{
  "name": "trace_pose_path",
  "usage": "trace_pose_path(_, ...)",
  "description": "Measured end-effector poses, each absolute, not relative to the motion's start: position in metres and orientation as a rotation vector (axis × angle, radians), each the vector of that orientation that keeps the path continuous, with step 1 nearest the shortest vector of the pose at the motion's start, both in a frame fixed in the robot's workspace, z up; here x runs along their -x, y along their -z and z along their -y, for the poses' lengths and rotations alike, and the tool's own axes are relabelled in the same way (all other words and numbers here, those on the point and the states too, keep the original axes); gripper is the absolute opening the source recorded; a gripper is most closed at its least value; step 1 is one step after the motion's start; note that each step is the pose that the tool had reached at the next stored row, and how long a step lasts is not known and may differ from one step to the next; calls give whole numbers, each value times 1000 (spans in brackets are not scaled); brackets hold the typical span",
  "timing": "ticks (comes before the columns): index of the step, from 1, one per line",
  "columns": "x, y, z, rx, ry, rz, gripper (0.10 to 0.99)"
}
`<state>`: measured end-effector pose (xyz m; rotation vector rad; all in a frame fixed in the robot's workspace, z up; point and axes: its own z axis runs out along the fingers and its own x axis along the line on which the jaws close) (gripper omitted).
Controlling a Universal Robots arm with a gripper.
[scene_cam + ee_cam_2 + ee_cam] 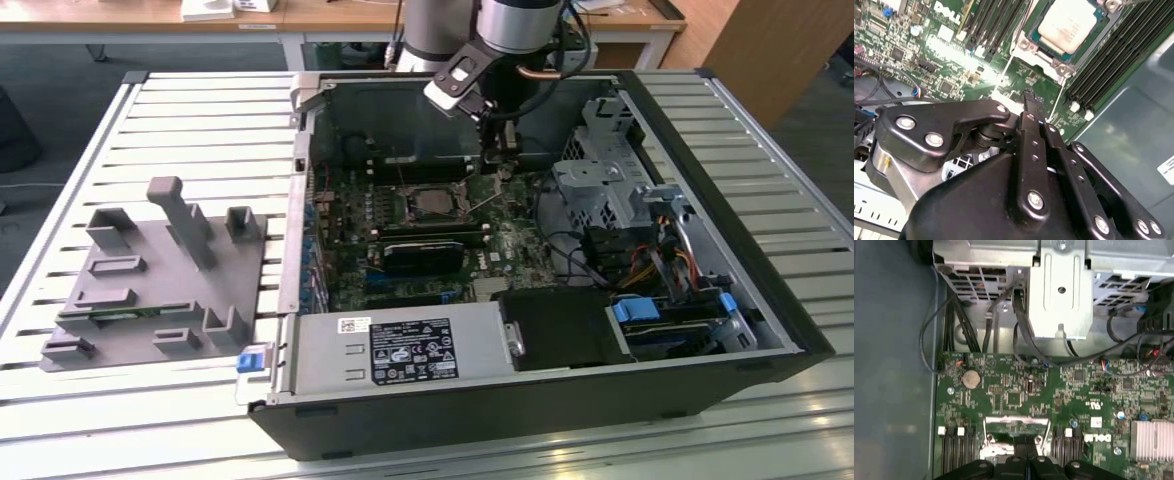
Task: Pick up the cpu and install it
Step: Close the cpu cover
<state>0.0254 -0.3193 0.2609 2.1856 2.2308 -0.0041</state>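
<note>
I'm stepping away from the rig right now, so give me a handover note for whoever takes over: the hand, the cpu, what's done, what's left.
The hand is shut, holds nothing, and hovers above the motherboard near the socket.
The cpu lies in the socket, silver top up.
Done: the pick and the placement.
Left: the pictures don't show whether the socket frame is latched; verify that.
</note>
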Motion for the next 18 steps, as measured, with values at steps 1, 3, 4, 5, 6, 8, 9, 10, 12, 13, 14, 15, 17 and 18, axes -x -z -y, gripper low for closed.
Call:
trace_pose_path(1,-27,-261,319,-2186,4,-2231,106)
trace_pose_path(3,-30,-261,319,-2186,3,-2231,106)
trace_pose_path(4,-32,-261,319,-2186,3,-2231,106)
trace_pose_path(5,-34,-261,319,-2186,3,-2231,106)
trace_pose_path(6,-35,-260,319,-2186,4,-2231,106)
trace_pose_path(8,-39,-260,319,-2186,5,-2231,106)
trace_pose_path(9,-40,-260,318,-2185,5,-2230,106)
trace_pose_path(10,-41,-260,318,-2185,6,-2230,106)
trace_pose_path(12,-44,-259,318,-2185,6,-2230,106)
trace_pose_path(13,-45,-258,317,-2185,6,-2230,106)
trace_pose_path(14,-47,-258,317,-2185,6,-2230,106)
trace_pose_path(15,-48,-258,316,-2185,6,-2230,106)
trace_pose_path(17,-51,-257,315,-2185,6,-2230,106)
trace_pose_path(18,-52,-256,314,-2185,7,-2230,106)
